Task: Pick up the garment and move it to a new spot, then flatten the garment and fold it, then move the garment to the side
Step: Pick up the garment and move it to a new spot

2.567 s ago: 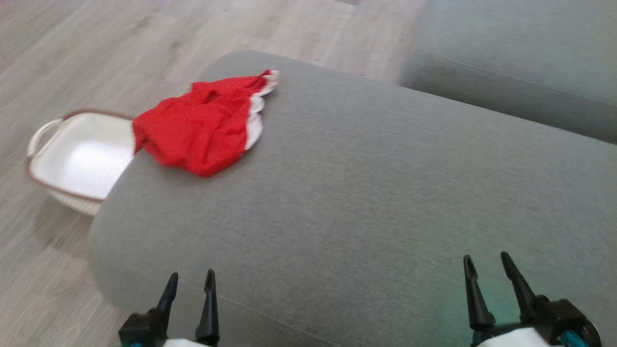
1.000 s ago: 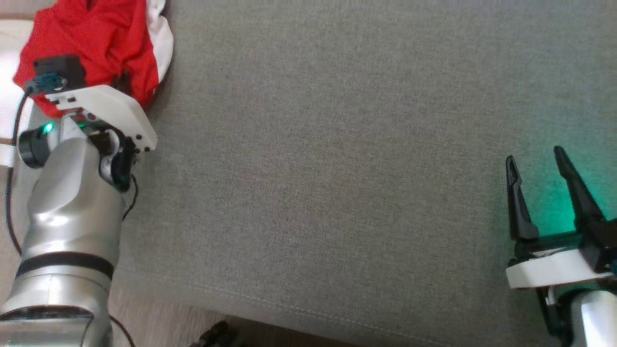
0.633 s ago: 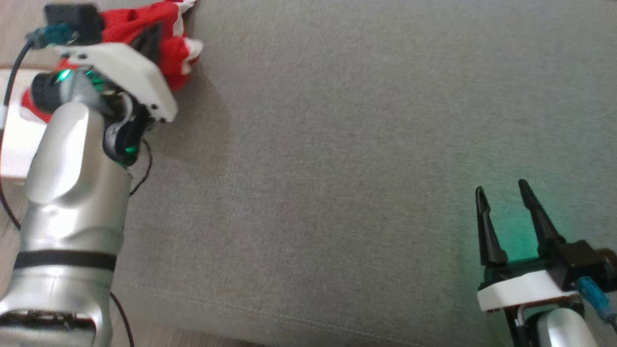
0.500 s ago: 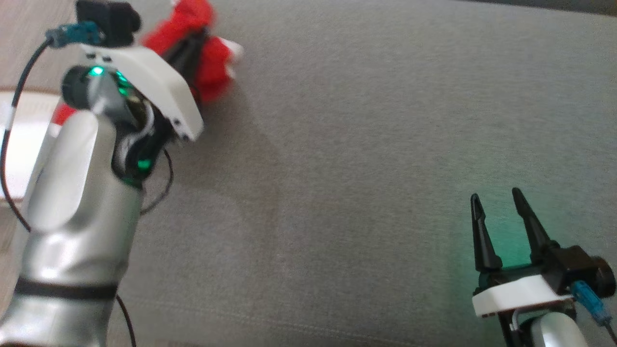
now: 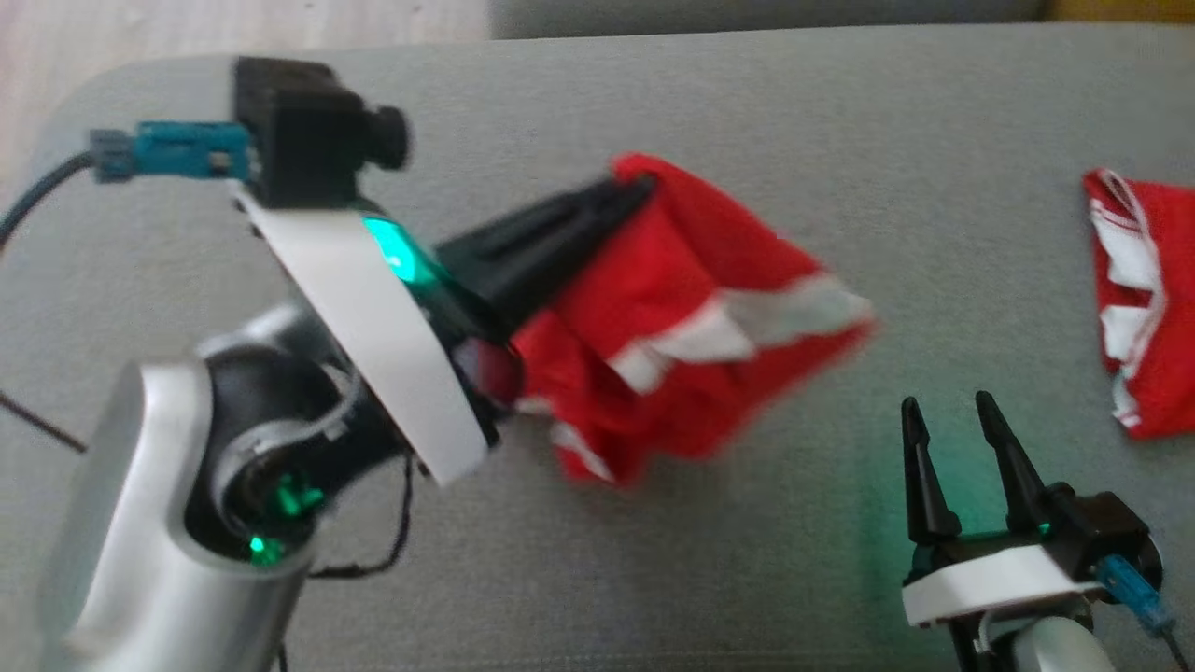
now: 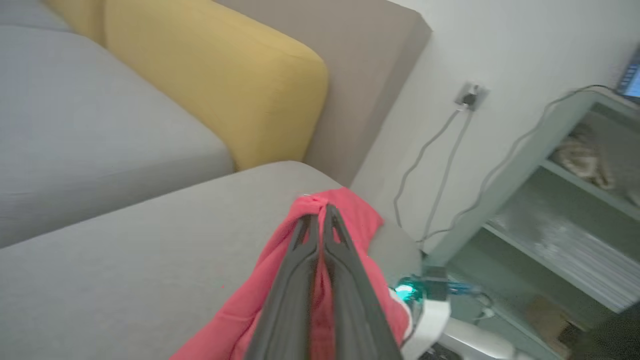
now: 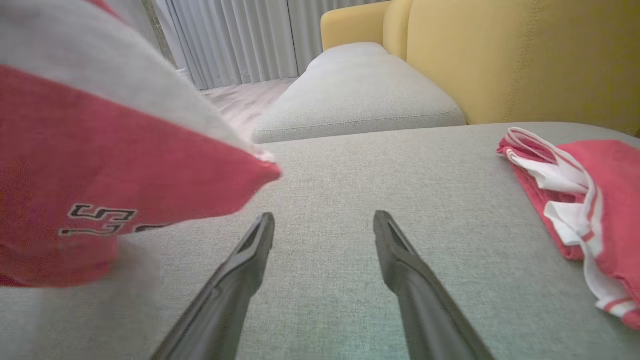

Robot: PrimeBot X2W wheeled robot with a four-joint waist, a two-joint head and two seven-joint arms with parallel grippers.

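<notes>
In the head view, the left gripper [image 5: 627, 191] is clenched on the top edge of the garment [image 5: 691, 317]. The garment is red with white trim and hangs bunched below and to the right of those fingers, over the grey seat [image 5: 653, 579]. The right gripper [image 5: 948, 403] is released, fingers apart with nothing between them, low over the seat. The garment is up and to the left of its fingers. A second garment [image 5: 1144, 308], also red and white, lies on the seat to their right, apart from them.

In the left wrist view, the two fingers are pressed together. Red cloth is pinched at their tips and drapes down both sides of them. Beyond the tips is the seat, with a yellow cushion [image 6: 215, 80] farther off to the left.

In the right wrist view, the fingers are spread with bare seat between them. The garment hangs blurred up and to the left of the left finger and shows black-outlined lettering. The second garment lies on the seat, well to the right of the right finger.
</notes>
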